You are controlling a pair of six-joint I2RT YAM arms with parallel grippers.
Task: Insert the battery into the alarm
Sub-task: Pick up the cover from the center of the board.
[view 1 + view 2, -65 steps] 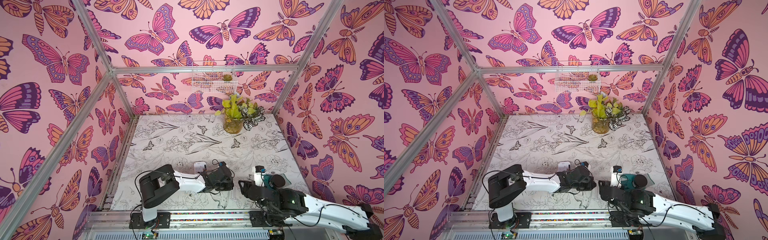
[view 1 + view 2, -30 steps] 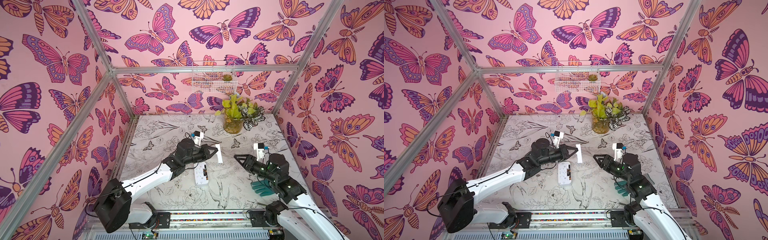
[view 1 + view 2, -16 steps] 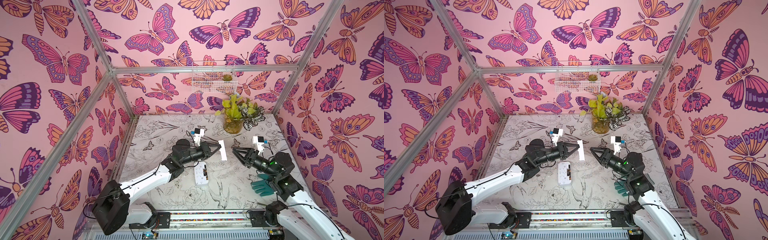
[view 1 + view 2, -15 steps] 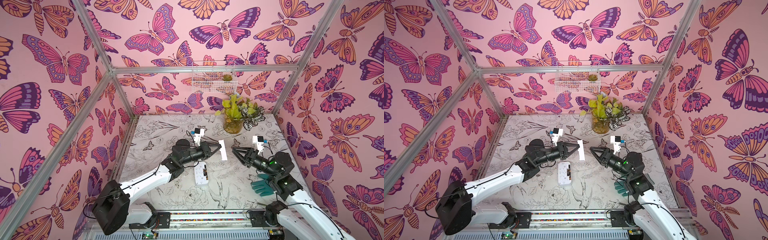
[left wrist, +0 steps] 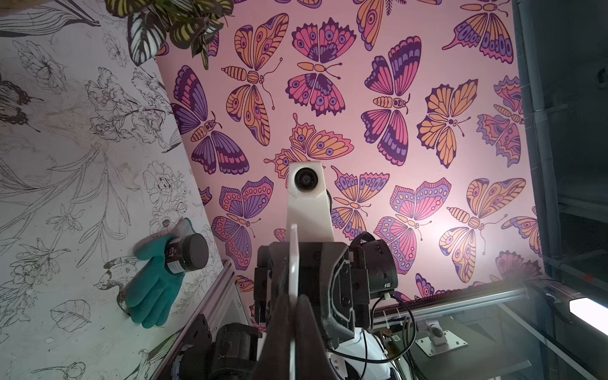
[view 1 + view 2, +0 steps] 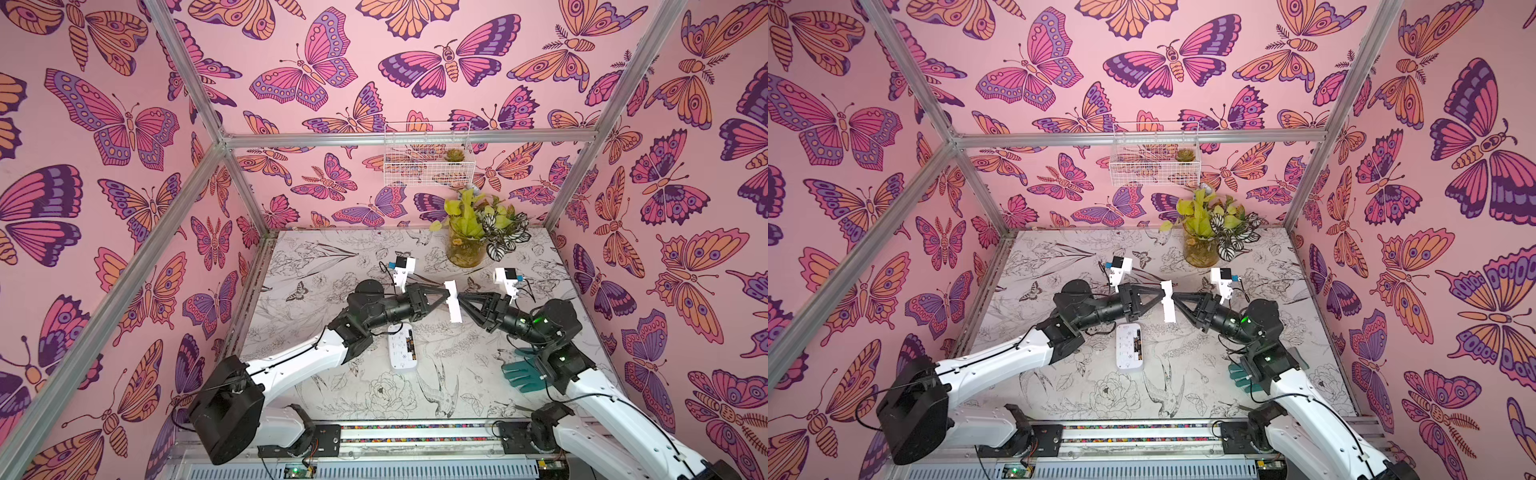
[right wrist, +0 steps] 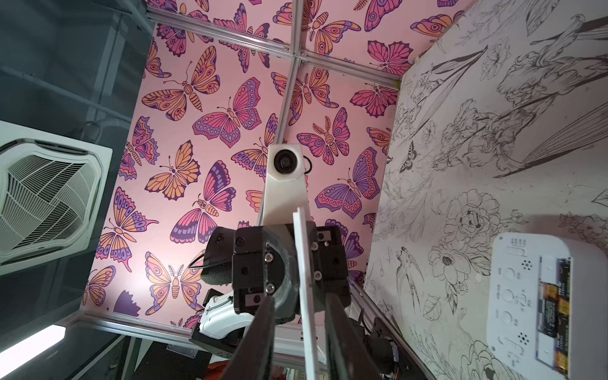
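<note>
alarm (image 6: pixel 401 347): smooth white plastic, faint sheen
white strip (image 6: pixel 453 301): thin flat plastic, matt
left claw (image 6: pixel 448 294), right claw (image 6: pixel 460 297): matt black plastic
glove (image 5: pixel 154 283): teal, rubbery, lightly textured
counter (image 6: pixel 332 257): matt printed sheet, scuffed
frame (image 6: pixel 407 138): bare brushed metal
basket (image 6: pixel 428 166): white coated wire
jar (image 6: pixel 464 249): clear glossy glass
walls (image 6: pixel 124 208): matt printed pink panels

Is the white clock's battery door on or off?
Off. The alarm lies face down with its batteries uncovered; the left gripper holds the white cover in the air.

White alarm (image 6: pixel 402 347), teal glove (image 6: pixel 521 376)
</note>
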